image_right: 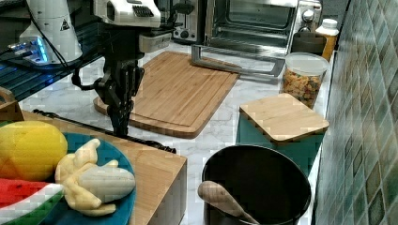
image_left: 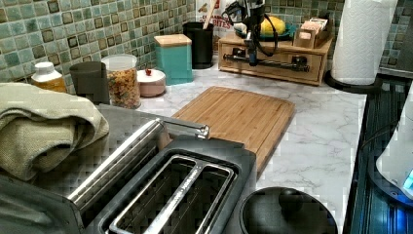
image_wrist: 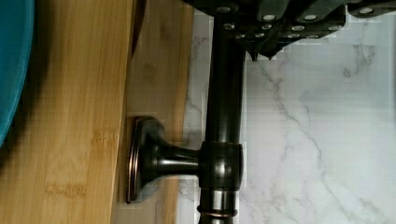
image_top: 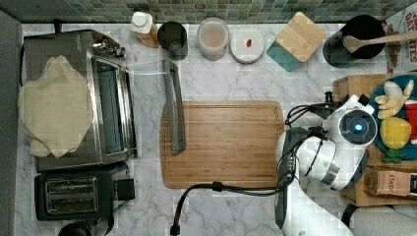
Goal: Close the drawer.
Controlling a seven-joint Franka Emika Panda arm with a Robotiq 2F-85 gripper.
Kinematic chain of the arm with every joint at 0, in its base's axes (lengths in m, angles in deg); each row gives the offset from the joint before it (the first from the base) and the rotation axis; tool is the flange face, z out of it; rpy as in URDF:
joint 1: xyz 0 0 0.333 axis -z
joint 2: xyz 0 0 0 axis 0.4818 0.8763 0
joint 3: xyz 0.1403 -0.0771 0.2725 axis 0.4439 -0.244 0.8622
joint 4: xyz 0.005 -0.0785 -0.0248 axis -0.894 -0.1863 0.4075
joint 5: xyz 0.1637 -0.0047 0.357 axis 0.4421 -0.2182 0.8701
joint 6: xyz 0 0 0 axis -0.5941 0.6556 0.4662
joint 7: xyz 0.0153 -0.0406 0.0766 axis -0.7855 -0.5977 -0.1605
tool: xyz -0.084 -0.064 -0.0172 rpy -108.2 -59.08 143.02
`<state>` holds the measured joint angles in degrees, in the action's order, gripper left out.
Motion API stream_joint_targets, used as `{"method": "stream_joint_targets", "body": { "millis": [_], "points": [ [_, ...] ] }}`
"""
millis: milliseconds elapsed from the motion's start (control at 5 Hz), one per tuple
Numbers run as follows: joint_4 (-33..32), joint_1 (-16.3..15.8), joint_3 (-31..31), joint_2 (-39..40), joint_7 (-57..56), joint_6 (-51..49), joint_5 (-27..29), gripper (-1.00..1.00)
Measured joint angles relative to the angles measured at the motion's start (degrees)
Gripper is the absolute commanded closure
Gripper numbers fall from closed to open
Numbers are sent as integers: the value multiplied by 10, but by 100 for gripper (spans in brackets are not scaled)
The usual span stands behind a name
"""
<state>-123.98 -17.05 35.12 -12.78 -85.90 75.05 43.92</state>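
Marble counter (image_left: 316, 126): drawer (image_left: 272, 61) handle runs horizontally.

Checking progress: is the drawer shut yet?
Looks shut: drawer front sits flush with the box, end effector at its handle.

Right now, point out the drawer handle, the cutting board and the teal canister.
drawer handle (image_wrist: 224, 116): wrist view, on the dark bar.
cutting board (image_top: 228, 142): top view, middle of its wooden face.
teal canister (image_left: 174, 61): left view, on its teal side.
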Motion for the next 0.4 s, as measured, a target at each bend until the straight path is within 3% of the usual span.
{"method": "stream_joint_targets", "body": {
  "millis": [400],
  "points": [
    [-1,-2,-3,0,1,2,0,100]
  ]
}}
